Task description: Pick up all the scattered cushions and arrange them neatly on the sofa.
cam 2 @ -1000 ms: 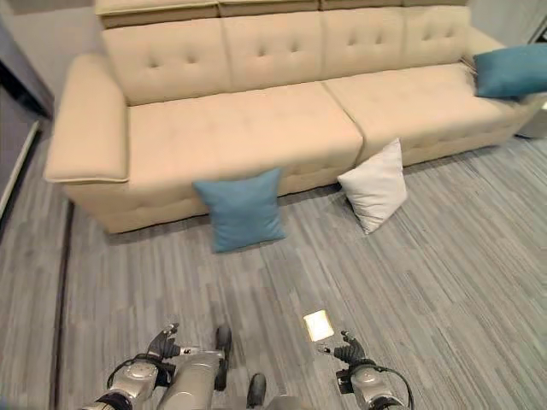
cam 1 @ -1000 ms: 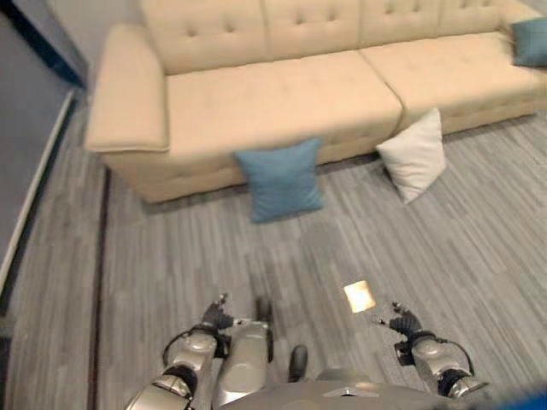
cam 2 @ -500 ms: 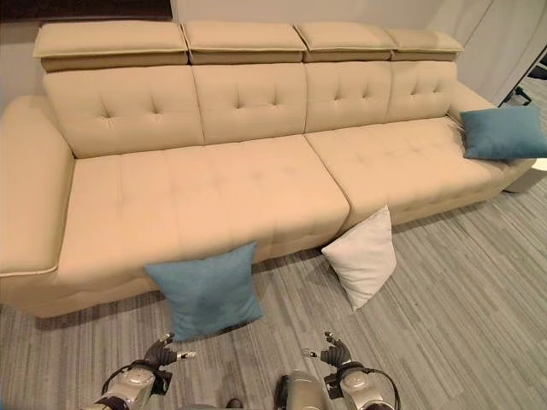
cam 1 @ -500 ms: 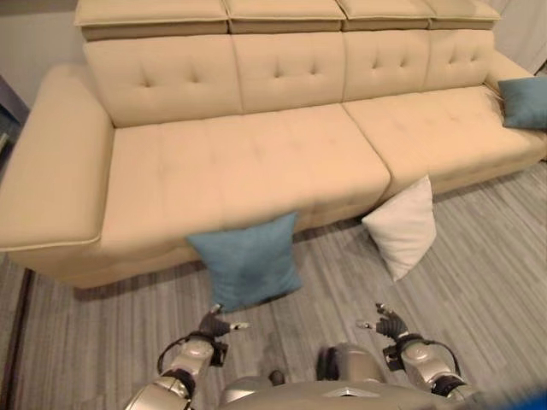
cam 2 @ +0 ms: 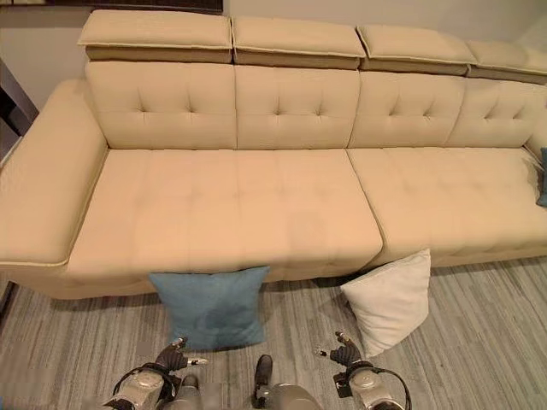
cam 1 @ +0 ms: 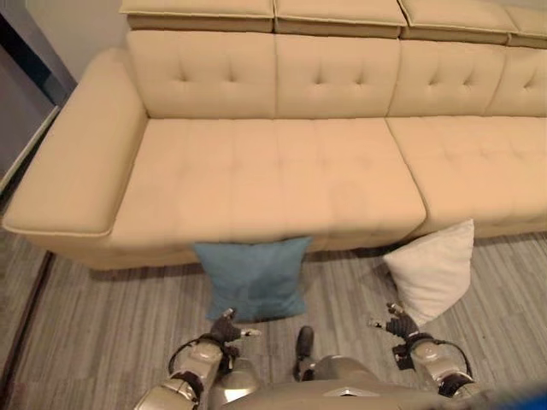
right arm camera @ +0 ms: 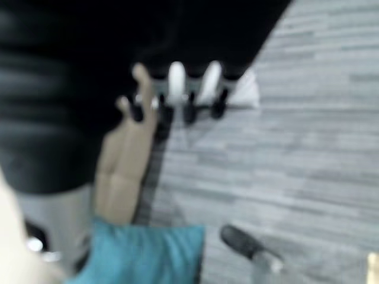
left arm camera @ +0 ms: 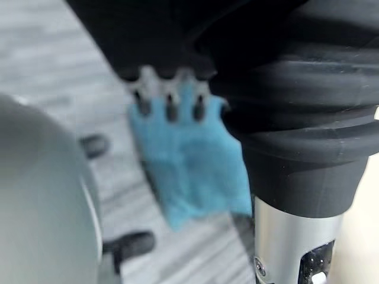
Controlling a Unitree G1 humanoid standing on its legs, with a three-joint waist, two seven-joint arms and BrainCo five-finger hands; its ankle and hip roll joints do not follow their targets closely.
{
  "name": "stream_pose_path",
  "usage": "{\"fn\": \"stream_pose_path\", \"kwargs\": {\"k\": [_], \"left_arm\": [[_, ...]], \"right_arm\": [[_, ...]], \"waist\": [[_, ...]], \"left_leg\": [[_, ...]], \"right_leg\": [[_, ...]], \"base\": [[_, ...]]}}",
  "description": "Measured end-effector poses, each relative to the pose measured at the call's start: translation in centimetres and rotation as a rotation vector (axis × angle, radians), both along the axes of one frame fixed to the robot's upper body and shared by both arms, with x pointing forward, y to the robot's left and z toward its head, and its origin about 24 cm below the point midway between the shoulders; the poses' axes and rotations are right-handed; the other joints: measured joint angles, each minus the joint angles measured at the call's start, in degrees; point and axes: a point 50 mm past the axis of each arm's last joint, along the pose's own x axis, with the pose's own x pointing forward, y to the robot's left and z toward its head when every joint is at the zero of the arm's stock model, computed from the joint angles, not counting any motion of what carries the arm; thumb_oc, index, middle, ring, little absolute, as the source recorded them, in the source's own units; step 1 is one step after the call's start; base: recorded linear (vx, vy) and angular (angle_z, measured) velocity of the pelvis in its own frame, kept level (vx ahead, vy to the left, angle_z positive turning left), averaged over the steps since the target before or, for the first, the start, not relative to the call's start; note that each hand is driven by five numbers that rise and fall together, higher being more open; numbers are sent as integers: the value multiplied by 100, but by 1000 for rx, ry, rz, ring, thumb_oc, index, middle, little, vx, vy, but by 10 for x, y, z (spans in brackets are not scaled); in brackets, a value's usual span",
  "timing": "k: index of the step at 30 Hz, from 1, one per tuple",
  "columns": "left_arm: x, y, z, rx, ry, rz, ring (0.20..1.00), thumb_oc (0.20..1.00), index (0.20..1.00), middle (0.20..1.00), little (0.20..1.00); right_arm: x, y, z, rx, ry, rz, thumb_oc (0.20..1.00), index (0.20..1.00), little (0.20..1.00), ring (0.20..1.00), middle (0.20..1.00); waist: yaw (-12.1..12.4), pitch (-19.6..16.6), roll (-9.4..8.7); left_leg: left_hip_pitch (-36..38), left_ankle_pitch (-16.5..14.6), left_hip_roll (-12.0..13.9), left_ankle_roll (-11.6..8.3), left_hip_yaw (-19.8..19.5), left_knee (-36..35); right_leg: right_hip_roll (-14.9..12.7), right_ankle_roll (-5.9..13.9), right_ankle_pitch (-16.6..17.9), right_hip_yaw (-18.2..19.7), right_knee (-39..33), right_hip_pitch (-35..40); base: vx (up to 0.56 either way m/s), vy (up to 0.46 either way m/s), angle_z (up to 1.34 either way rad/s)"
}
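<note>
Left eye view: blue cushion (cam 1: 253,277) leans against the sofa (cam 1: 273,171) just beyond the left hand (cam 1: 224,329); white cushion (cam 1: 433,270) beyond the right hand (cam 1: 398,326). Both hands' fingers relaxed, empty.

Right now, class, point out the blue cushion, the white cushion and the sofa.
blue cushion (cam 1: 252,278), left eye view, middle of its face.
white cushion (cam 1: 434,272), left eye view, middle of its face.
sofa (cam 2: 222,205), right eye view, left seat.

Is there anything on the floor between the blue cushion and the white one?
No. In the right eye view, only bare grey floor separates the blue cushion from the white cushion; both lean against the sofa.
</note>
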Motion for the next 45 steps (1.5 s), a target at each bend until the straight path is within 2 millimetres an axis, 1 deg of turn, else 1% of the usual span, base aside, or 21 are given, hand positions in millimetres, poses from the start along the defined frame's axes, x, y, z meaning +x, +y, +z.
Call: {"fn": "stream_pose_path", "kwargs": {"k": [2,3,4,5,7,9,11,12,13,14,17,19,23,28,30,33,34,37,40,43,45], "left_arm": [[-3,-3,-2,-8,10,-3,1000,1000,1000,1000,1000],[-5,-1,-2,-2,14,-3,1000,1000,1000,1000,1000],[-13,2,-5,5,33,4,1000,1000,1000,1000,1000],[-21,12,-6,29,53,9,1000,1000,1000,1000,1000],[-25,28,-3,73,64,10,1000,1000,1000,1000,1000],[-24,30,-3,78,59,11,1000,1000,1000,1000,1000],[-20,31,-1,78,48,17,1000,1000,1000,1000,1000],[-13,32,2,76,25,35,1000,1000,1000,1000,1000],[-11,34,3,84,15,56,1000,1000,1000,1000,1000],[-11,34,3,83,15,56,1000,1000,1000,1000,1000],[-10,32,3,67,2,83,1000,1000,1000,1000,1000],[-11,32,4,53,-22,101,1000,1000,1000,1000,1000],[-13,28,3,50,-34,113,1000,1000,1000,1000,1000],[23,19,21,18,-183,118,1000,1000,1000,1000,1000],[66,10,44,5,-318,105,1000,1000,1000,1000,1000],[129,3,93,-55,-519,139,1000,1000,1000,1000,1000],[142,2,107,-74,-576,162,1000,1000,1000,1000,1000],[179,8,154,-97,-740,221,1000,1000,1000,1000,1000],[191,5,172,-119,-800,245,1000,1000,1000,1000,1000],[211,-6,209,-132,-930,254,1000,1000,1000,1000,1000],[215,-8,218,-132,-958,254,1000,1000,1000,1000,1000]], "right_arm": [[-12,-7,-3,-11,29,-18,1000,1000,1000,1000,1000],[-19,-4,-6,2,42,-41,1000,1000,1000,1000,1000],[-33,-3,-11,20,77,-85,1000,1000,1000,1000,1000],[-35,7,-13,45,84,-84,1000,1000,1000,1000,1000],[-23,19,-12,73,56,-76,1000,1000,1000,1000,1000],[-6,24,-7,80,17,-48,1000,1000,1000,1000,1000],[4,27,-3,84,-15,-29,1000,1000,1000,1000,1000],[2,26,-3,83,-9,-31,1000,1000,1000,1000,1000],[-2,25,-5,78,3,-31,1000,1000,1000,1000,1000],[-3,24,-5,75,9,-28,1000,1000,1000,1000,1000],[-8,24,-7,70,18,-27,1000,1000,1000,1000,1000],[-10,24,-8,68,25,-31,1000,1000,1000,1000,1000],[0,7,-1,19,-11,-53,1000,1000,1000,1000,1000],[16,-12,10,-38,-85,-101,1000,1000,1000,1000,1000],[51,-19,30,-72,-205,-110,1000,1000,1000,1000,1000],[122,-14,80,-83,-440,-90,1000,1000,1000,1000,1000],[132,-16,90,-92,-482,-99,1000,1000,1000,1000,1000],[188,-10,158,-95,-737,-108,1000,1000,1000,1000,1000],[203,-3,185,-92,-848,-113,1000,1000,1000,1000,1000],[216,-8,216,-114,-965,-172,1000,1000,1000,1000,1000],[218,-8,222,-111,-989,-188,1000,1000,1000,1000,1000]], "waist": [[-84,-106,205],[-82,-149,124],[-144,-285,88],[-65,-391,35],[-27,-414,-12],[64,-402,52],[59,-374,120],[61,-366,150],[-11,-369,108],[-19,-362,93],[-71,-361,78],[80,-364,41],[81,-267,254],[51,-20,274],[31,373,274],[-125,1328,306],[-168,1365,297],[-252,1653,227],[-321,1667,238],[-341,1631,239],[-345,1617,249]], "left_leg": [[34,128,-122,105,23,-182],[179,287,-442,208,41,-427],[400,357,-972,658,96,-838],[519,401,-1210,857,208,-912],[532,339,-1396,1008,420,-835],[501,282,-1346,1079,737,-834],[473,225,-1338,1062,729,-836],[519,297,-1321,1113,641,-982],[488,412,-1306,1113,507,-1041],[490,415,-1310,1115,506,-1041],[471,385,-1359,1026,209,-1041],[487,422,-1360,1010,262,-1077],[419,454,-1237,925,131,-1079],[-72,461,-1108,731,38,-786],[-1136,428,-1095,686,32,-114],[-2307,449,-1114,680,63,565],[-2858,379,-1127,630,83,901],[-4370,143,-1038,685,204,1955],[-4872,88,-943,683,214,2343],[-5712,46,-902,681,171,2821],[-5957,42,-886,679,166,2937]], "right_leg": [[-132,283,23,3,57,-28],[-447,479,-10,53,223,-80],[-983,723,-159,220,637,-197],[-1167,790,-135,411,838,-333],[-1268,1143,156,602,1132,-611],[-1258,1297,348,629,1212,-801],[-1142,1431,124,609,1287,-784],[-873,1415,-232,719,1522,-790],[-533,1227,-535,999,1550,-750],[-470,1237,-587,999,1530,-756],[-451,1198,-592,1007,1071,-532],[-465,985,-493,887,919,-506],[-319,737,-254,748,345,-206],[-199,660,-189,611,260,-493],[-222,627,-218,611,938,-1511],[-328,583,-415,649,2107,-2921],[-383,570,-548,673,2520,-3522],[-357,429,-653,860,3405,-5039],[-340,446,-648,815,3692,-5465],[-345,337,-725,779,4118,-6298],[-343,327,-731,772,4228,-6529]], "base": [[49,446,3],[31,380,10],[30,447,-6],[12,576,-1],[-17,451,-51],[15,110,-75],[61,87,-20],[62,40,34],[102,-7,38],[111,-36,44],[97,-58,47],[35,-33,9],[45,-55,13],[-230,-61,12],[-301,-22,6],[-276,-39,3],[-199,-18,9],[-74,-45,-20],[-77,-26,-6],[-22,-14,6],[0,0,0]]}}
